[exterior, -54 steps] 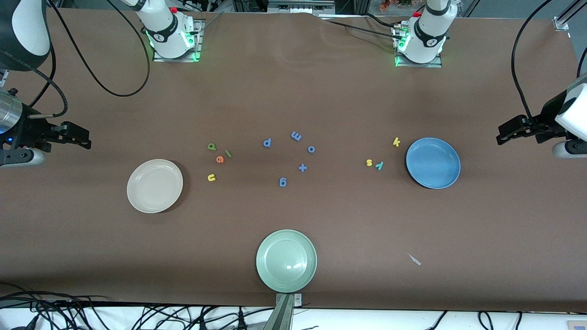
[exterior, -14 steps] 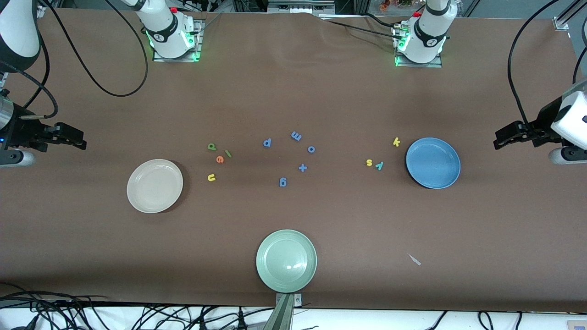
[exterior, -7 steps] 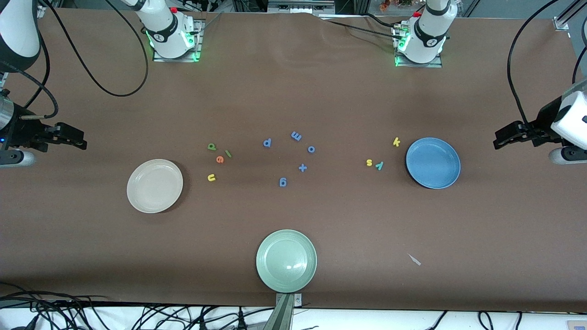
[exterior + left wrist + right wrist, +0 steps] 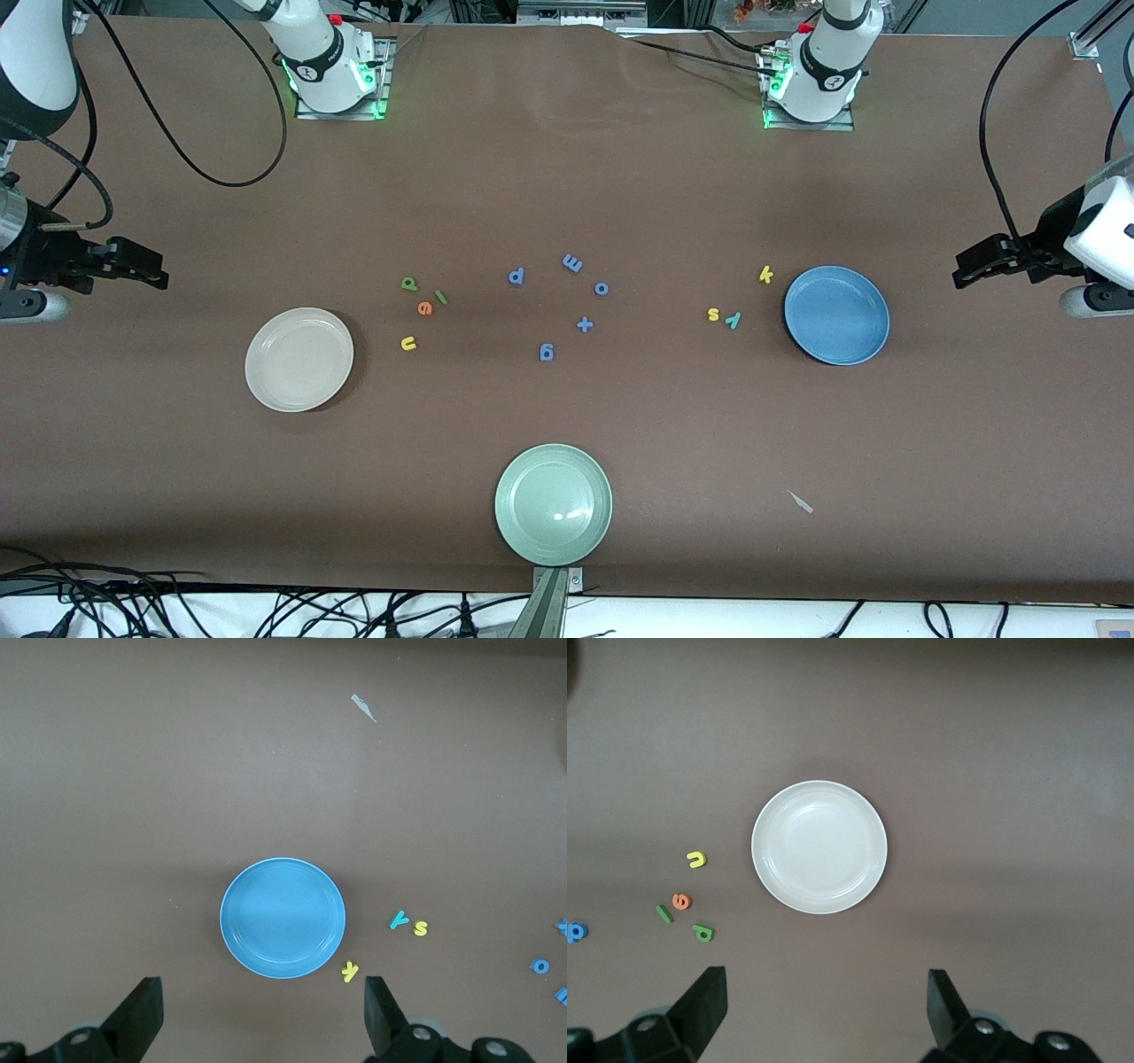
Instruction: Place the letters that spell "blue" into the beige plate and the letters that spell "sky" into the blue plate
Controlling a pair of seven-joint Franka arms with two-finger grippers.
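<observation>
Table's pale green plate (image 4: 553, 504): front only.

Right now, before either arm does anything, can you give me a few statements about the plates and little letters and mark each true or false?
1. The beige plate already holds the yellow u. False: the yellow u lies on the table beside it; the plate holds nothing.
2. The yellow k lies on the table close to the blue plate. True.
3. The left gripper has its jaws shut on a letter. False: they stand open and hold nothing.
4. The pale green plate is the plate nearest the front camera. True.
5. The orange e sits in the blue plate. False: it lies on the table near the green p.
</observation>
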